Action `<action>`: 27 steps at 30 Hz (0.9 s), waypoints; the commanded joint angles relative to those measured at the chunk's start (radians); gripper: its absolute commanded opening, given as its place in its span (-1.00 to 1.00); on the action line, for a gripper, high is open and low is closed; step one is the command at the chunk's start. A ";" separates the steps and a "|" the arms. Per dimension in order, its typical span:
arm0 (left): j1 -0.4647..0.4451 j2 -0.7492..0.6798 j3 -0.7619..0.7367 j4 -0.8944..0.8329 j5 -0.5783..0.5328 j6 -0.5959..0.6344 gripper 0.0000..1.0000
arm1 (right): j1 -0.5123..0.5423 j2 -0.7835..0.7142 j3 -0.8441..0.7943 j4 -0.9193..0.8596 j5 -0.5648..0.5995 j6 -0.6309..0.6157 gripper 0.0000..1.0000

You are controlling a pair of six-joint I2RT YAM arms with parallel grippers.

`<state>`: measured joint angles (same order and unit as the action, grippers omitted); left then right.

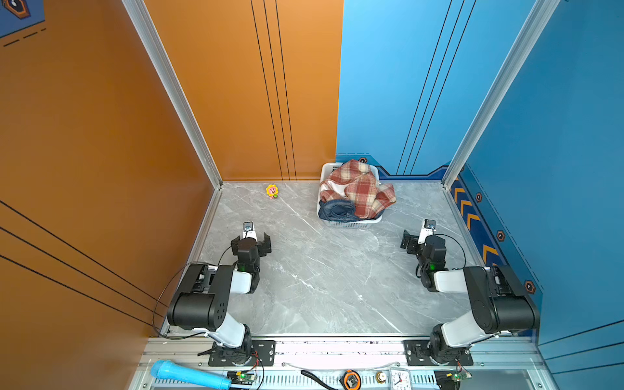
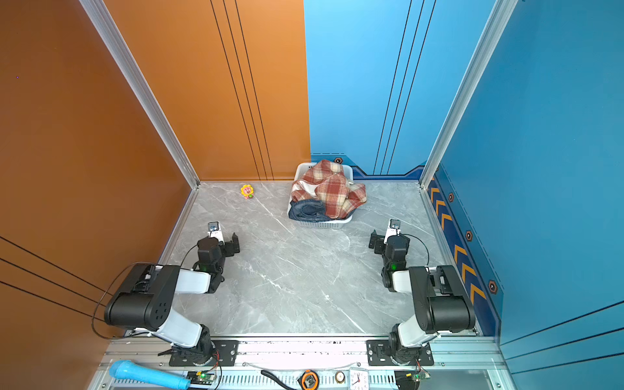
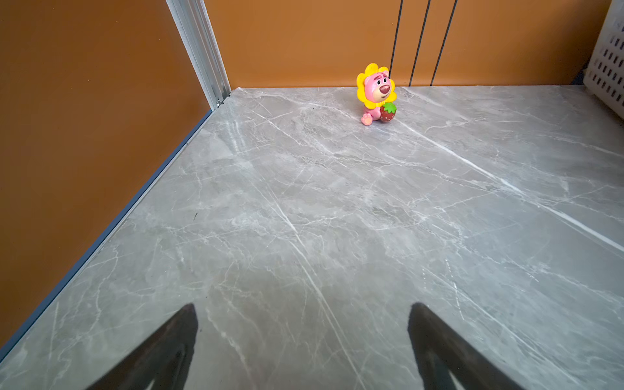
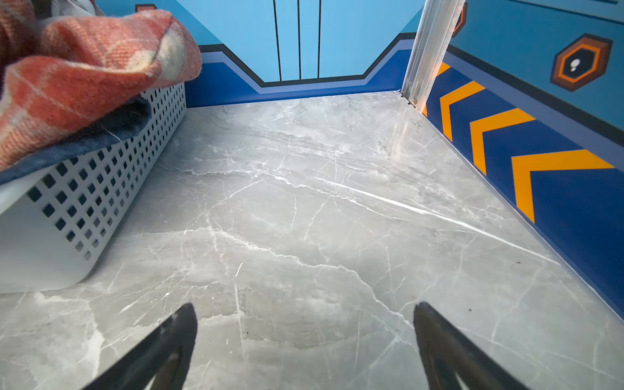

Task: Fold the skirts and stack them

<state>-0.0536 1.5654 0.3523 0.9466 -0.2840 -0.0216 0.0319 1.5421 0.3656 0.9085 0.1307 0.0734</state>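
The skirts lie heaped in a white perforated basket (image 1: 354, 223) (image 2: 326, 224) at the back of the marble table. A red, cream and tan plaid skirt (image 1: 358, 189) (image 2: 329, 189) (image 4: 84, 67) lies on top and spills over the rim. Dark blue denim (image 1: 337, 209) (image 2: 309, 209) (image 4: 101, 135) shows under it. My left gripper (image 1: 251, 243) (image 2: 219, 243) (image 3: 304, 305) hovers open and empty over bare table, left of the basket. My right gripper (image 1: 423, 239) (image 2: 391, 240) (image 4: 305, 305) is open and empty too, to the basket's right and a little nearer than it.
A small pink bear toy with yellow petals (image 1: 272, 191) (image 2: 247, 191) (image 3: 376, 94) stands near the back left corner. Orange and blue walls close three sides. On the front rail lie a blue microphone (image 1: 189, 374), a tape measure (image 1: 351, 380) and a small clock (image 1: 400, 380).
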 commanded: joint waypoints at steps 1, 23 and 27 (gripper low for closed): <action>-0.009 -0.001 0.012 0.009 0.017 0.029 0.96 | -0.005 0.004 0.009 -0.003 -0.018 -0.014 1.00; 0.003 0.002 0.018 0.003 0.040 0.025 0.96 | -0.009 0.005 0.010 -0.005 -0.025 -0.011 1.00; -0.004 0.002 0.021 -0.004 0.026 0.024 0.96 | -0.012 0.004 0.011 -0.004 -0.031 -0.009 1.00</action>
<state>-0.0574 1.5654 0.3538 0.9463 -0.2684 -0.0067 0.0296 1.5421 0.3656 0.9085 0.1192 0.0738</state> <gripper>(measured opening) 0.980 0.999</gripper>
